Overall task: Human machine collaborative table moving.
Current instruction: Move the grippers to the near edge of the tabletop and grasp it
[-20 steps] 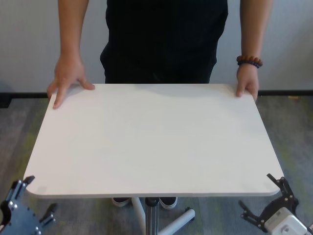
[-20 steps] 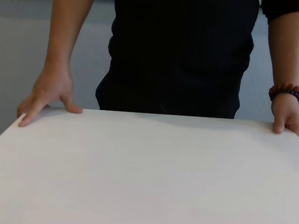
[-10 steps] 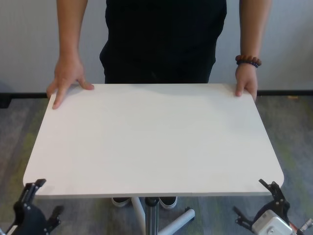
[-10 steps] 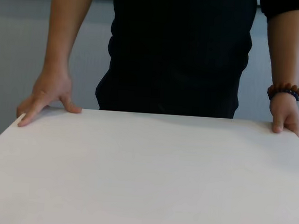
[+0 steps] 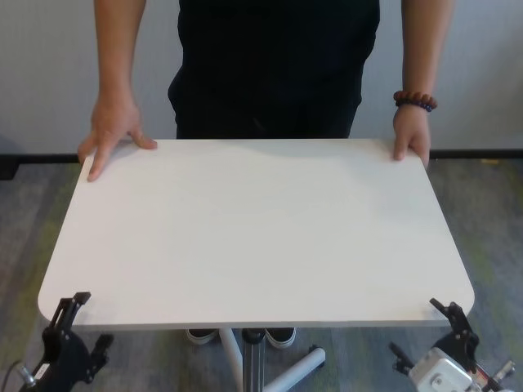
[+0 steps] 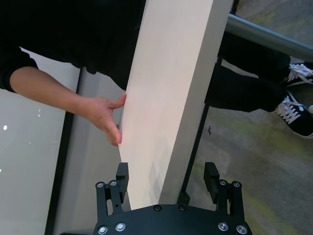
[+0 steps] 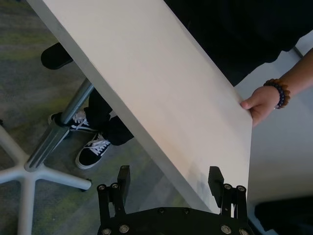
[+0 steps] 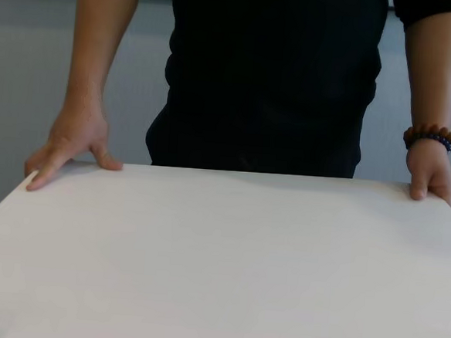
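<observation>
Table (image 5: 253, 229) edge sits between each pincer's fingers.

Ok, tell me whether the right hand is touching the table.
Cannot tell. In the right wrist view the open right hand straddles the edge of the table: one finger sits clear below, the other overlaps the tabletop, hiding any gap.

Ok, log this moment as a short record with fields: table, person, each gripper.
table: white tabletop on a silver pedestal leg, nothing on it
person: stands at the far edge, one hand on the far left corner, the braceleted hand gripping the far right corner
left gripper: open, at the near left corner, fingers either side of the tabletop edge, not clamped
right gripper: open, at the near right corner, straddling the edge, not clamped
</observation>
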`<state>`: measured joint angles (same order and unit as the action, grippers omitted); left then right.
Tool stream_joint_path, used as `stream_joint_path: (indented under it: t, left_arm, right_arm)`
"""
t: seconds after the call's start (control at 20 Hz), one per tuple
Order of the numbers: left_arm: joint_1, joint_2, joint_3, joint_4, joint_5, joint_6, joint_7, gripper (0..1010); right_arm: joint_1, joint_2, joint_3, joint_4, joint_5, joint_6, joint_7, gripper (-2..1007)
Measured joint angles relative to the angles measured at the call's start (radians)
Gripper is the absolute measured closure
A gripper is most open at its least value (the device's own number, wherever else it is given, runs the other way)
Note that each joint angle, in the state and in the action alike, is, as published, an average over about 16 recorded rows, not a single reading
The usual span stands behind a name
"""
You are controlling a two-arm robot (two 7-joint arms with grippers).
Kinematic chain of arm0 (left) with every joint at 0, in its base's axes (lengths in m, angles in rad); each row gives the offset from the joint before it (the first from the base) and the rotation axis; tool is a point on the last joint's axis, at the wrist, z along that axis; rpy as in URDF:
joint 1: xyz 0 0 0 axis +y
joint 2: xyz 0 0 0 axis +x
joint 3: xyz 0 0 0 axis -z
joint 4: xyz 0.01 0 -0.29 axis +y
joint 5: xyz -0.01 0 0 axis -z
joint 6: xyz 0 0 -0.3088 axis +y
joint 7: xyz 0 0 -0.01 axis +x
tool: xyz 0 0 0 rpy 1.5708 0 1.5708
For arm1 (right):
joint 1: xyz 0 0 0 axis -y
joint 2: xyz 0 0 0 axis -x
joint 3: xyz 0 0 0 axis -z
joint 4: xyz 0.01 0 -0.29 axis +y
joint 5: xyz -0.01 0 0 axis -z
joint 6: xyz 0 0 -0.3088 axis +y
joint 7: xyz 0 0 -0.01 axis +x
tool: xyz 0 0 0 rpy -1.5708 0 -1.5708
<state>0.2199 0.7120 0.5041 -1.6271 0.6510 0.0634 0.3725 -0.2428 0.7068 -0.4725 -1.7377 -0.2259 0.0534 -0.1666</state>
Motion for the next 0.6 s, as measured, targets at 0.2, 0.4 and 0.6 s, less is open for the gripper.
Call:
stream_joint_path:
  t: [0.2,0.4,0.6]
  left_arm:
    - [-0.024,-0.029,0.006,0.032,0.035,0.021,0.001,13]
    - [-0.042,-0.054,0.008,0.057,0.065,0.038,0.005,13]
    - [-0.058,-0.076,0.009,0.080,0.094,0.052,0.010,13]
  right_arm:
    - [0.030,-0.017,-0.016,0.029,-0.047,0.006,0.005,2]
    - [0.056,-0.033,-0.029,0.051,-0.088,0.010,0.012,2]
    - [0.079,-0.047,-0.039,0.065,-0.124,0.014,0.022,2]
